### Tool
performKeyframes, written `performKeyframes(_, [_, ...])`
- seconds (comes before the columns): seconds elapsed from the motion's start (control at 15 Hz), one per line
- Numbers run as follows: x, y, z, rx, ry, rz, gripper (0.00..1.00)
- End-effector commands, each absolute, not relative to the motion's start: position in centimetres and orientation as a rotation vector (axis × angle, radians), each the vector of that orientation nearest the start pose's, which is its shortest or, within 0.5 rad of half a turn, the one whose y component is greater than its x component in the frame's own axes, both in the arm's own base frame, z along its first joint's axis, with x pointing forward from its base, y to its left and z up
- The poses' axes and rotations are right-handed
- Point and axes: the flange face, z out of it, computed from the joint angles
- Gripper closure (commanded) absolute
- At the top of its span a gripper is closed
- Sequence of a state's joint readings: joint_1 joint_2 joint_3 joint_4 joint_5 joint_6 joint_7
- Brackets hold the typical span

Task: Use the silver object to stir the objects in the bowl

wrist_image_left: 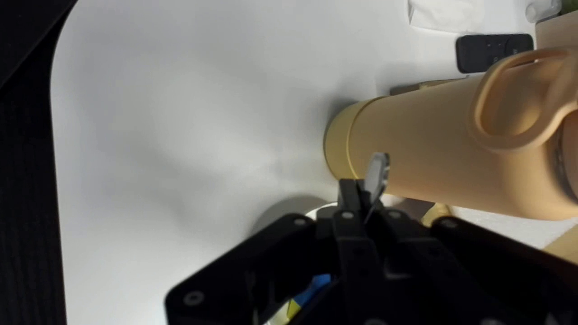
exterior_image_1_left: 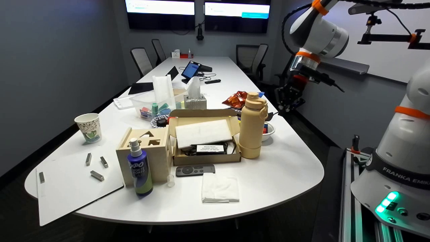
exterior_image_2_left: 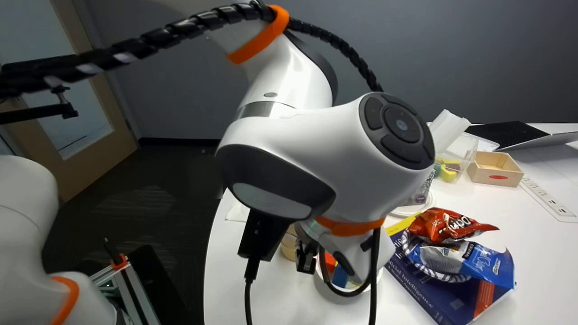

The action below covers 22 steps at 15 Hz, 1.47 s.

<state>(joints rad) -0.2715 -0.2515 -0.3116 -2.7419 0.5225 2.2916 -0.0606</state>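
Observation:
The silver object [wrist_image_left: 376, 174] is a thin grey metal utensil. My gripper [wrist_image_left: 361, 194] is shut on it in the wrist view, and one end sticks out past the fingertips. In an exterior view the gripper [exterior_image_1_left: 284, 107] is at the table's edge, with the utensil [exterior_image_1_left: 269, 116] reaching toward the bowl [exterior_image_1_left: 271, 131]. The bowl is white and shallow, partly behind the tan jug [exterior_image_1_left: 251, 131]. It holds red and blue pieces [exterior_image_2_left: 342, 276]; blue and yellow ones [wrist_image_left: 311, 289] show in the wrist view. The arm hides the fingers in an exterior view. I cannot tell whether the utensil touches the pieces.
The tall tan jug [wrist_image_left: 420, 135] stands close beside the gripper and bowl. An open cardboard box [exterior_image_1_left: 206, 161] is next to the jug. A blue book [exterior_image_2_left: 433, 289] with snack bags [exterior_image_2_left: 451, 225] lies beside the bowl. A paper cup [exterior_image_1_left: 89, 127] stands farther off.

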Motion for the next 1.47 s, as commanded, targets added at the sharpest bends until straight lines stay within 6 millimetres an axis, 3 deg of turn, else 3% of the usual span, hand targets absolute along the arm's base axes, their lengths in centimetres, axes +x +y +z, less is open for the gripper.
performKeyframes(0.0, [31.6,-17.6,28.2,-2.336,1.069,0.103,0.99])
performKeyframes(0.6, [29.9,-16.8,27.0,-2.324,1.003,0.324,0.99])
performKeyframes(1.07, [29.8,-18.9,27.4,-2.438,1.162,0.273,0.99])
performKeyframes(1.4, [30.8,-18.8,27.5,-2.447,1.155,0.188,0.99])
